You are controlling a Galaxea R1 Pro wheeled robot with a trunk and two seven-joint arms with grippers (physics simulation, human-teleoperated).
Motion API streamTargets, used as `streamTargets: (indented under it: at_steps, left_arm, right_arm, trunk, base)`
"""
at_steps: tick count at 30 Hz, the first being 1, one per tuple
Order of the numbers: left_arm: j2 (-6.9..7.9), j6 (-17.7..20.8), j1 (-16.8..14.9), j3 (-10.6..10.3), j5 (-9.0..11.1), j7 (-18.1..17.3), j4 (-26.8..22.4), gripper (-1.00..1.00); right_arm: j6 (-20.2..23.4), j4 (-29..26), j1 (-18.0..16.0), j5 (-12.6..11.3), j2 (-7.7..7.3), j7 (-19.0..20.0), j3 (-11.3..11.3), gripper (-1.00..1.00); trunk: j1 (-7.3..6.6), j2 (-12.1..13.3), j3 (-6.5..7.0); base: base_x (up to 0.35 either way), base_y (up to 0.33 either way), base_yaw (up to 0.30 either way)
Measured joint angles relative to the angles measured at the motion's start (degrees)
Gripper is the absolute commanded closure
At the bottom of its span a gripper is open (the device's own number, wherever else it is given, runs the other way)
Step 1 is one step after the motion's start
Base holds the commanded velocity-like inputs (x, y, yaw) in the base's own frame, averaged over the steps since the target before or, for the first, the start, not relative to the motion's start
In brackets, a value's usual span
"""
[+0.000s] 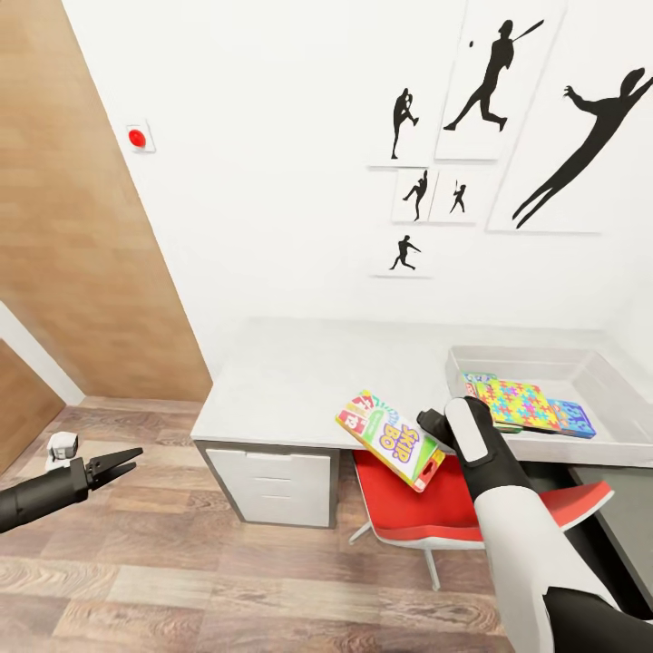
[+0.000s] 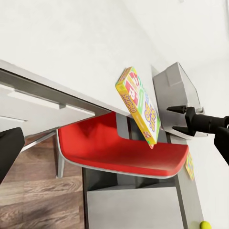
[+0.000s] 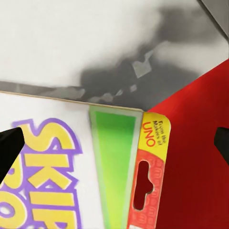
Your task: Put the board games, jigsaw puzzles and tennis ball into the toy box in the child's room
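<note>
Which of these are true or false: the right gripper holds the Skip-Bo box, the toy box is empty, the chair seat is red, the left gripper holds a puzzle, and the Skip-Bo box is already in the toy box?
1. The right gripper holds the Skip-Bo box. False: it is open and holds nothing.
2. The toy box is empty. False: a jigsaw puzzle and a blue box lie in it.
3. The chair seat is red. True.
4. The left gripper holds a puzzle. False: it is open and holds nothing, over the floor.
5. The Skip-Bo box is already in the toy box. False: it is on the table edge, sticking out over the chair.
</note>
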Motion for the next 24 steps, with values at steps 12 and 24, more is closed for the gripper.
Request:
streamTargets:
  at_steps: [12, 24]
  left_arm:
    - [0.00, 0.00, 0.02, 0.00, 0.00, 0.00, 0.00, -1.00]
    - [0.00, 0.02, 0.02, 0.00, 0.00, -0.01, 0.00, -1.00]
  right_arm:
    - [1.01, 0.02, 0.00, -0.03, 0.04, 0.53, 0.07, -1.00]
    - [2.84, 0.78, 0.00, 0.10, -0.12, 8.17, -0.26, -1.00]
  trunk:
    - [0.00, 0.00, 0.00]
    - [0.00, 0.00, 0.00]
  base:
    - [0.000, 0.000, 0.000]
    - [0.000, 0.000, 0.000]
